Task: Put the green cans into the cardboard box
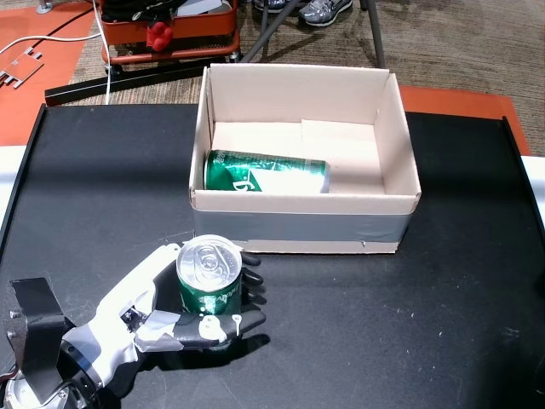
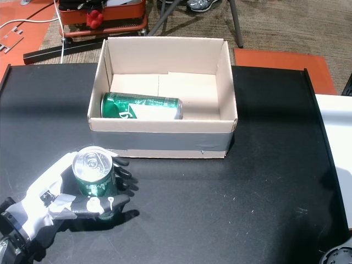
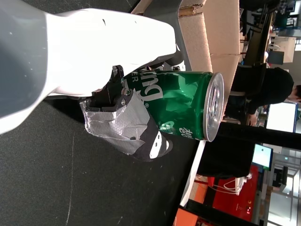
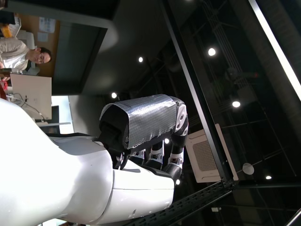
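Left hand [image 1: 183, 319] nearest, fingers still open around an upright green can [image 1: 207, 279] on the black table [image 1: 443, 307], just in front of the cardboard box [image 1: 298, 230]. Box holds a second green can [image 1: 264, 172] lying on its side against the front wall. Right hand [image 4: 150, 141] only in its wrist view, raised toward the ceiling, fingers curled, holding nothing.

You see a glossy green aluminium can [image 1: 207, 290] with white lettering and a silver lid, a white-and-black robotic left hand [image 1: 162, 319] patched with grey tape, a tan cardboard box [image 1: 298, 223] banded grey, and a matte black tabletop [image 1: 409, 324].
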`<move>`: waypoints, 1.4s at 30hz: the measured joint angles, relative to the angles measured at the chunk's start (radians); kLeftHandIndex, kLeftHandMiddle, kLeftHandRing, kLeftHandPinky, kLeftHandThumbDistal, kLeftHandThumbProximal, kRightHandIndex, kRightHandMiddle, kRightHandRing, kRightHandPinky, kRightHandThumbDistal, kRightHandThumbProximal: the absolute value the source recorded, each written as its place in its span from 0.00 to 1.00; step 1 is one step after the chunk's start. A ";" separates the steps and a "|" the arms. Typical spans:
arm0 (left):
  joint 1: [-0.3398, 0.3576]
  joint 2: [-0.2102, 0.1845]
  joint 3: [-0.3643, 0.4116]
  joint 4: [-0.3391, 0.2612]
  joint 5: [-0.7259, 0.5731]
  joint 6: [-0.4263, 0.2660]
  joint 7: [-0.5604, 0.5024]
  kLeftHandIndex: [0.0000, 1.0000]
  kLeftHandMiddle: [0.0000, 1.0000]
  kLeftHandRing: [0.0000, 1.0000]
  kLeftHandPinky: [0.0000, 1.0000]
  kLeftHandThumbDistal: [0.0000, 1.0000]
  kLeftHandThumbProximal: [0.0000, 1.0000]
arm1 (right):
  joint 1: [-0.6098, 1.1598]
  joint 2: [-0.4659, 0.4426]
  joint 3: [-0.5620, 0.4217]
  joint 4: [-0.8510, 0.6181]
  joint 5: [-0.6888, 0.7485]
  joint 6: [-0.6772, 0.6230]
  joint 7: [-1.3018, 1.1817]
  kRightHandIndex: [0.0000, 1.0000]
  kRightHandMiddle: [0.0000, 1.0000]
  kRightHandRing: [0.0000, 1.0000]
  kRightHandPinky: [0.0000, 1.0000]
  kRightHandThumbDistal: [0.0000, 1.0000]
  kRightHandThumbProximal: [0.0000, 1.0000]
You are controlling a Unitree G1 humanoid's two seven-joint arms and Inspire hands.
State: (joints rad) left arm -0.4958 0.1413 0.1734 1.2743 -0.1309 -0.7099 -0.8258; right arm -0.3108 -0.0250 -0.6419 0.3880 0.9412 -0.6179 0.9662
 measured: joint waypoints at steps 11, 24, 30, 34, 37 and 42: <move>-0.004 -0.006 0.004 0.000 0.000 0.009 -0.003 0.52 0.48 0.49 0.49 0.77 0.00 | 0.000 0.000 0.000 0.000 0.004 0.003 0.002 0.25 0.30 0.40 0.47 0.21 0.25; -0.007 -0.008 0.010 0.000 -0.001 0.017 -0.018 0.51 0.45 0.44 0.44 0.74 0.00 | 0.000 0.002 0.000 0.000 0.003 0.002 0.003 0.25 0.31 0.40 0.47 0.20 0.26; -0.007 -0.015 0.025 0.002 -0.001 0.018 -0.037 0.45 0.37 0.38 0.35 0.68 0.00 | 0.000 0.002 -0.002 0.001 0.003 0.001 0.007 0.25 0.31 0.40 0.47 0.20 0.26; -0.007 -0.016 0.037 0.004 -0.001 0.027 -0.044 0.38 0.33 0.35 0.33 0.65 0.00 | 0.000 0.002 -0.002 0.002 0.004 0.001 0.010 0.24 0.30 0.40 0.47 0.20 0.24; -0.007 -0.017 0.040 0.004 -0.001 0.030 -0.043 0.33 0.31 0.34 0.32 0.63 0.00 | 0.000 0.002 -0.002 0.002 0.009 0.003 0.011 0.25 0.30 0.39 0.47 0.20 0.25; -0.007 -0.018 0.041 0.004 -0.001 0.031 -0.043 0.34 0.30 0.33 0.32 0.61 0.00 | 0.000 0.002 -0.002 0.002 0.007 -0.001 0.010 0.25 0.30 0.39 0.47 0.21 0.26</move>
State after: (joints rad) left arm -0.5031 0.1233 0.2149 1.2786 -0.1322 -0.6792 -0.8688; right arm -0.3111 -0.0229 -0.6439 0.3903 0.9485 -0.6193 0.9760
